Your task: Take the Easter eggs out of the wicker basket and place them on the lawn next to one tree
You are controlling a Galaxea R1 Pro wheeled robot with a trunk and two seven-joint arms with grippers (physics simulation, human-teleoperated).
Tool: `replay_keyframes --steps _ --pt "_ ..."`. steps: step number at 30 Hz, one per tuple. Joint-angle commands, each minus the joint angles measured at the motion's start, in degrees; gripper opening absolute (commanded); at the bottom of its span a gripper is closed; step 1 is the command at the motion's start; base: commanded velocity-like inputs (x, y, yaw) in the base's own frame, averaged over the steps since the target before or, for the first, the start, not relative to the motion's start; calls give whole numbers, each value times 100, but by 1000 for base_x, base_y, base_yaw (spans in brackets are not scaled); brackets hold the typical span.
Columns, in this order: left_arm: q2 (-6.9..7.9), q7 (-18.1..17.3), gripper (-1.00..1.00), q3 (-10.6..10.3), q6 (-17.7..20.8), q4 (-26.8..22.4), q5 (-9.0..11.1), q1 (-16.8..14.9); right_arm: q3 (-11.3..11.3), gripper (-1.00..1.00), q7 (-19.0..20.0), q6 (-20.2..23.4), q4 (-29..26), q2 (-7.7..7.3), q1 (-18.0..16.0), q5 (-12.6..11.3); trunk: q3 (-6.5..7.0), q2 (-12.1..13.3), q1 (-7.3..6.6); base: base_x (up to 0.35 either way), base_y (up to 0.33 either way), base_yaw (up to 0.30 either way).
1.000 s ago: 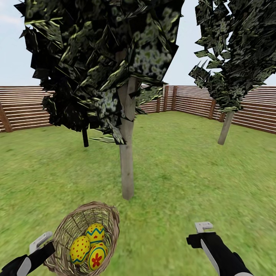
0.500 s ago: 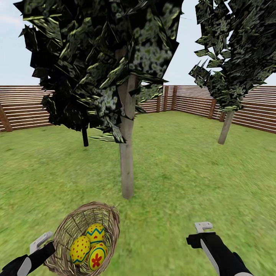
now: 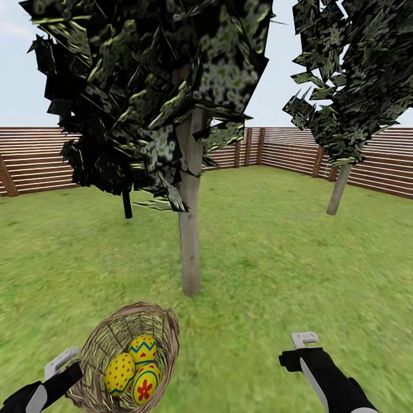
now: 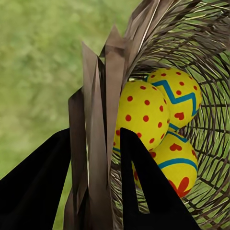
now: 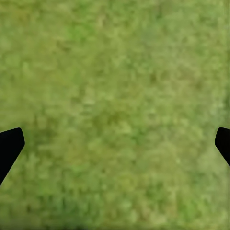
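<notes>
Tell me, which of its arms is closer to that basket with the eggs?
The left. Its gripper has its jaws astride the wicker basket rim; the right gripper hangs open over bare lawn, well aside.

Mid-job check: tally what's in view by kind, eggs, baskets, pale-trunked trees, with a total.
Yellow patterned Easter eggs: 3
Brown woven wicker basket: 1
Pale grey-brown trunked trees: 2
Total: 6

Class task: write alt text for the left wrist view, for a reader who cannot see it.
The left gripper is clamped on the wicker basket wall, one dark finger outside, one inside. Three yellow Easter eggs lie inside; blurred green lawn lies beyond.
</notes>
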Motion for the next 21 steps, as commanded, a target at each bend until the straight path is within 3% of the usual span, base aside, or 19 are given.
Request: replay_keyframes --steps 1,21 --pt "-4 -32 -100 52 53 -11 44 -7 28 100 -16 32 -9 -9 -4 -11 -25 -47 23 0 0 0" --pt "-12 -32 -100 51 53 -11 44 -7 36 100 -16 32 -9 -3 -5 -2 -384 -849 462 0 0 0"
